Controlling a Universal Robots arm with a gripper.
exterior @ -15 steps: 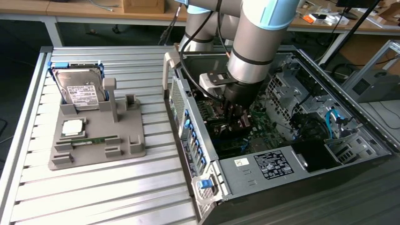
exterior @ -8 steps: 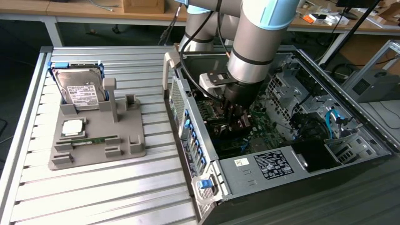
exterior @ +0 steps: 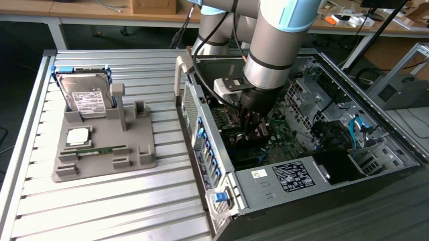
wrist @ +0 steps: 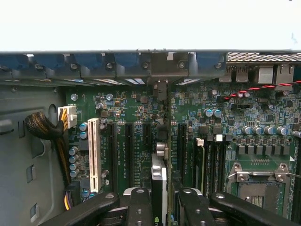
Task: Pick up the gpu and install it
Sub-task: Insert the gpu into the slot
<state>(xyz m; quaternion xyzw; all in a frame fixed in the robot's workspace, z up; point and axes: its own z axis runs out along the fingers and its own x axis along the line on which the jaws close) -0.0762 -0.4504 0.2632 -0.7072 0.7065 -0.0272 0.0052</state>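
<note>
your hand (wrist: 160,200) pinches the gpu (wrist: 159,176) edge-on, held upright so its lower edge lines up with the motherboard (wrist: 141,117) slot directly beneath the hand.

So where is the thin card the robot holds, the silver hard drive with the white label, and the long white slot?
gpu (wrist: 159,181), wrist view, top edge.
Silver hard drive (exterior: 87,98), exterior view, label.
White slot (wrist: 94,150), wrist view, middle.
</note>
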